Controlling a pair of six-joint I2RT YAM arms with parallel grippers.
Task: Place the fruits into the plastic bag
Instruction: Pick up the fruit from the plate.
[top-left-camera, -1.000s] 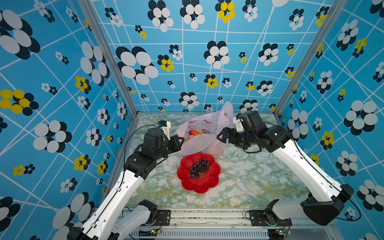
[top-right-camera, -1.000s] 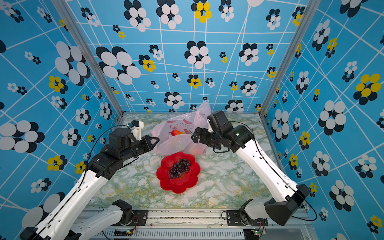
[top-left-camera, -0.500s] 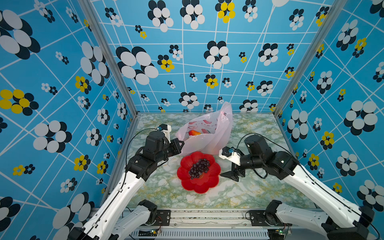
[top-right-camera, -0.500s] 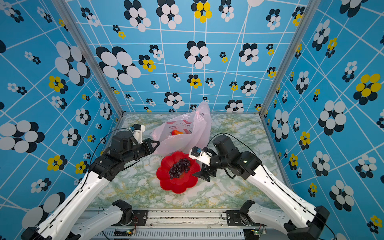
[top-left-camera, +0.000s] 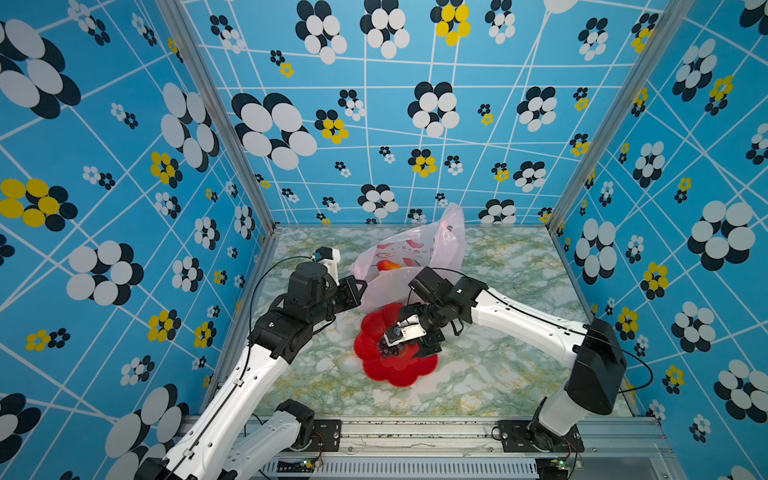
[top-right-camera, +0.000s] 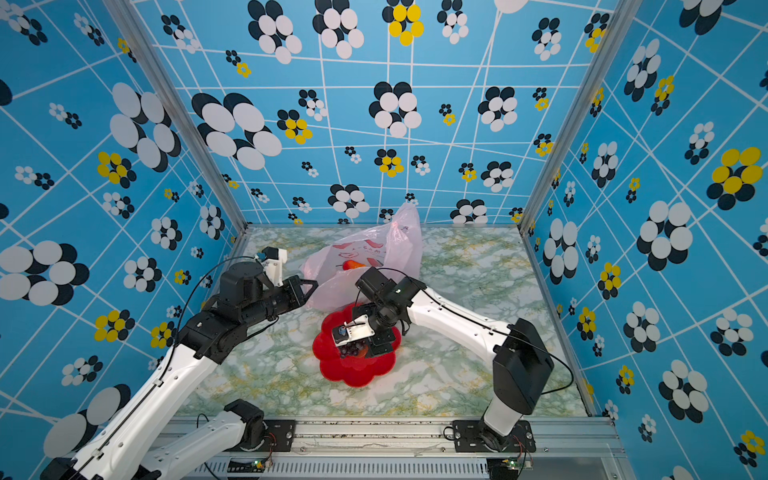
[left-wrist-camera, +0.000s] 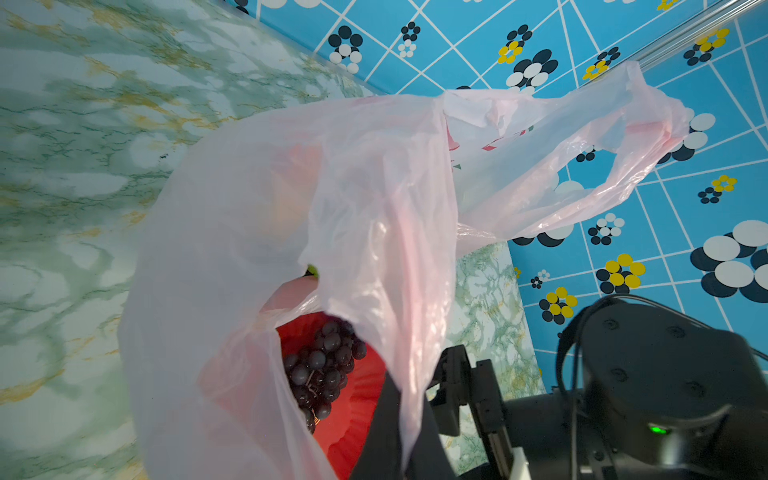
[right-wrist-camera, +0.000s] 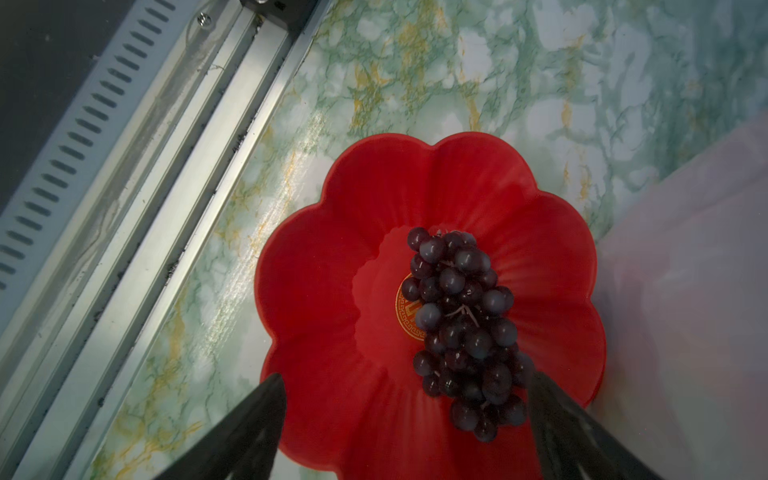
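Note:
The pale-pink plastic bag (top-left-camera: 415, 257) (top-right-camera: 365, 257) lies at the back of the table with a red-orange fruit (top-left-camera: 388, 264) showing through it. My left gripper (top-left-camera: 359, 286) is shut on the bag's near edge, and the film runs between its fingers in the left wrist view (left-wrist-camera: 395, 386). A dark purple grape bunch (right-wrist-camera: 461, 324) lies in the red flower-shaped plate (right-wrist-camera: 332, 249). My right gripper (right-wrist-camera: 405, 380) hangs open over the plate, with its fingers still well above the bunch. In both top views the wrist camera hides most of the grapes (top-left-camera: 388, 351).
The plate (top-left-camera: 395, 370) sits mid-table, just in front of the bag's mouth. In the left wrist view the right arm (left-wrist-camera: 623, 395) stands close beside the bag (left-wrist-camera: 332, 187). Blue patterned walls close three sides, and an aluminium rail (right-wrist-camera: 166, 145) runs along the front edge.
My right arm has swung back from the bag's mouth and come down over the plate and the grapes. Its jaws have narrowed slightly. The left gripper keeps its hold on the bag.

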